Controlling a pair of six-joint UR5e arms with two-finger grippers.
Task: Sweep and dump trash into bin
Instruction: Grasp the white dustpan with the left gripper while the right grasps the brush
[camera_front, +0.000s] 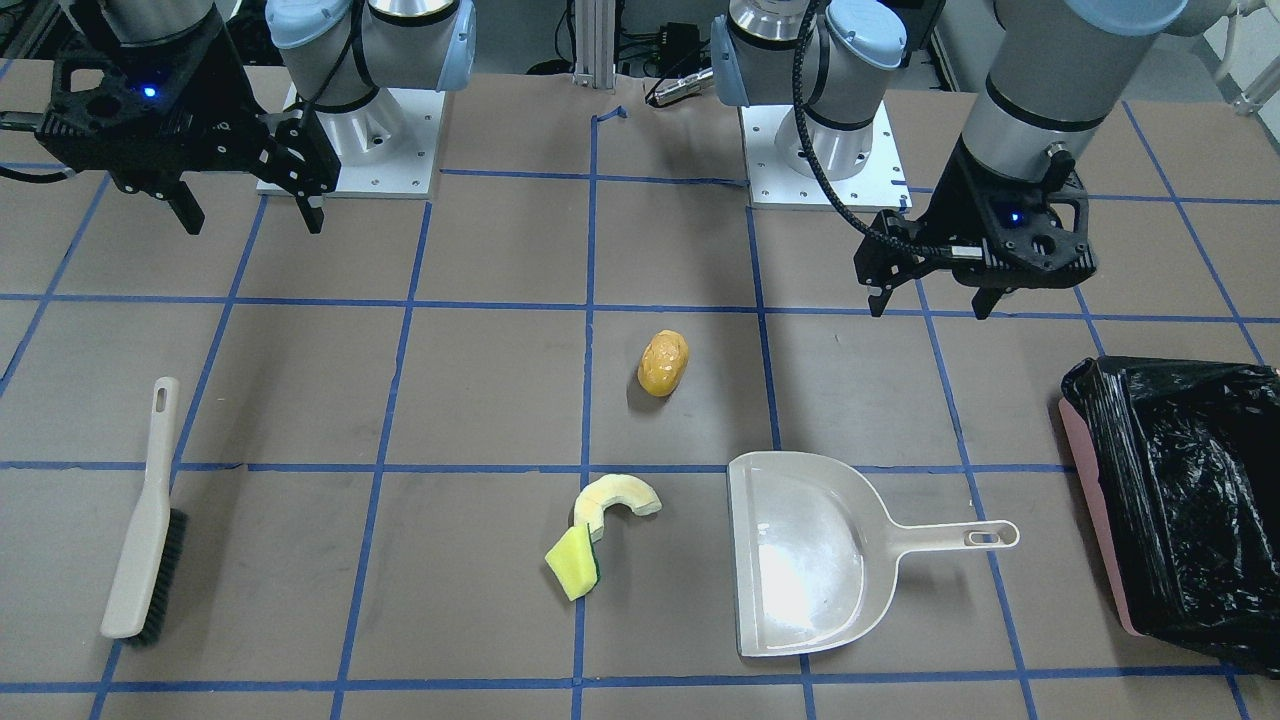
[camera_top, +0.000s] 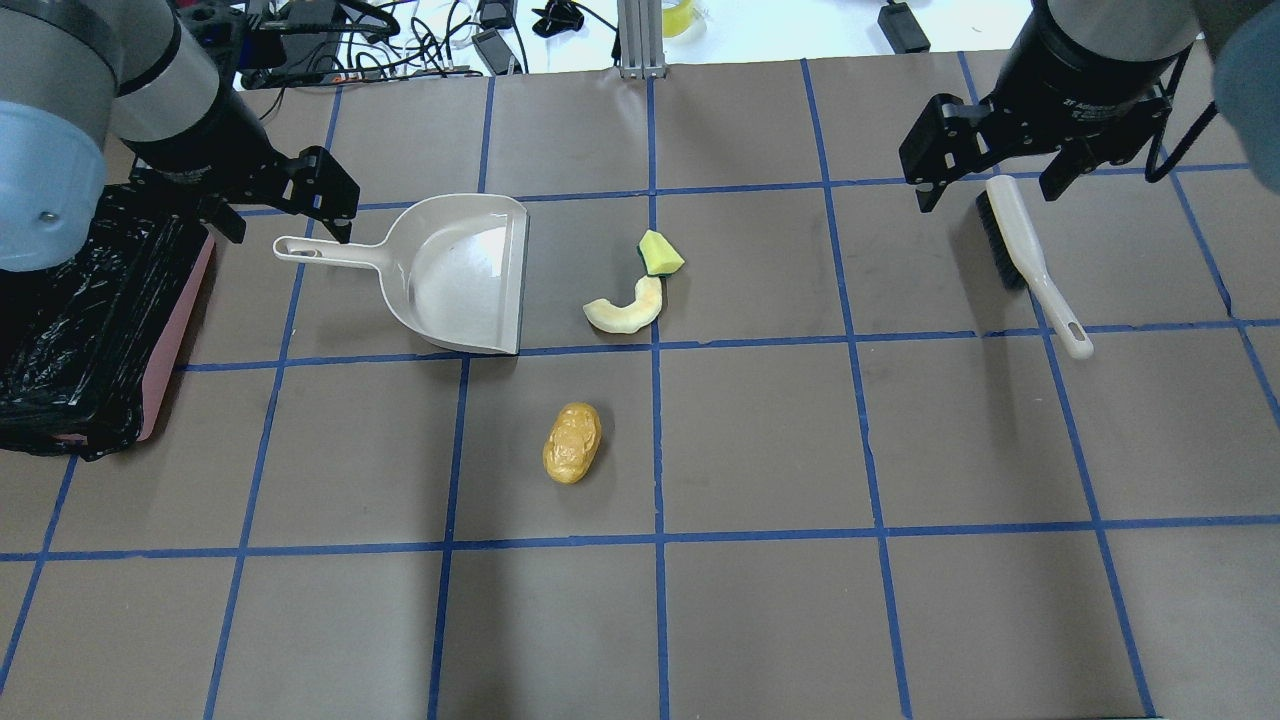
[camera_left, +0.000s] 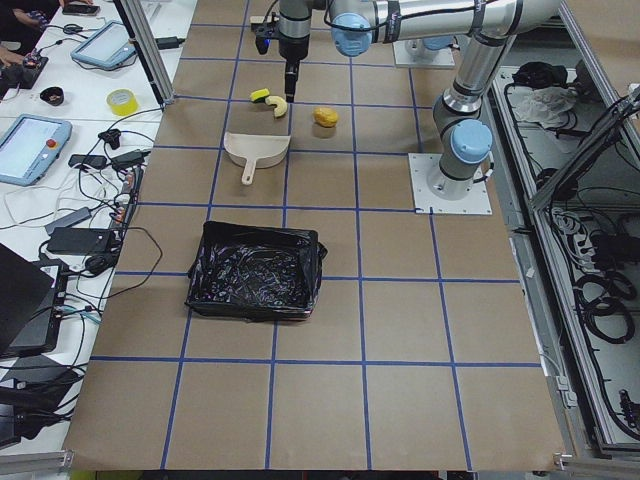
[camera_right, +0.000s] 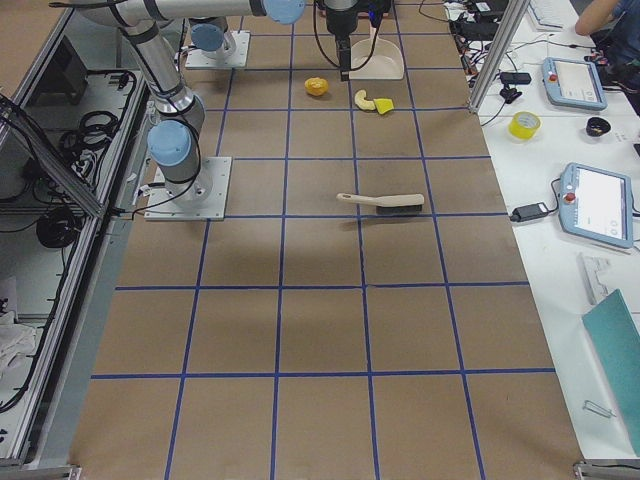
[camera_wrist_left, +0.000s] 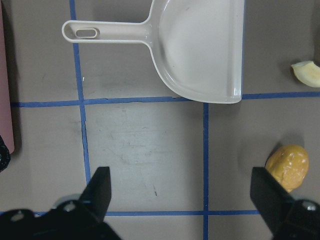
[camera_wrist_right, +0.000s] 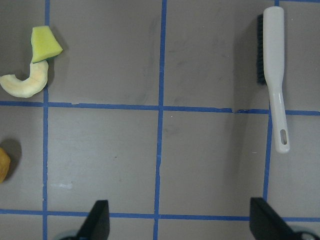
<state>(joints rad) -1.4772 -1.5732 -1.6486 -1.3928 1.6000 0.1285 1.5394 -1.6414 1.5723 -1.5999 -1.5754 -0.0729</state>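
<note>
Three pieces of trash lie mid-table: an orange-brown potato lump (camera_front: 663, 363) (camera_top: 571, 442), a pale rind slice (camera_front: 620, 497) (camera_top: 625, 310), and a yellow-green sponge wedge (camera_front: 572, 563) (camera_top: 660, 253) touching the rind. The pink bin (camera_top: 175, 330) (camera_front: 1095, 510), lined with a black bag, stands at the table's left end. My left gripper (camera_top: 285, 225) (camera_wrist_left: 181, 187) hangs open and empty above the table, near the dustpan handle. My right gripper (camera_top: 985, 195) (camera_wrist_right: 179, 212) is open and empty, hovering by the brush's handle end.
A beige dustpan (camera_top: 460, 270) (camera_front: 810, 550) lies flat between bin and trash, mouth toward the trash, handle toward the bin. A beige black-bristled brush (camera_top: 1030, 260) (camera_front: 145, 530) lies on the right side. Blue tape lines grid the brown table.
</note>
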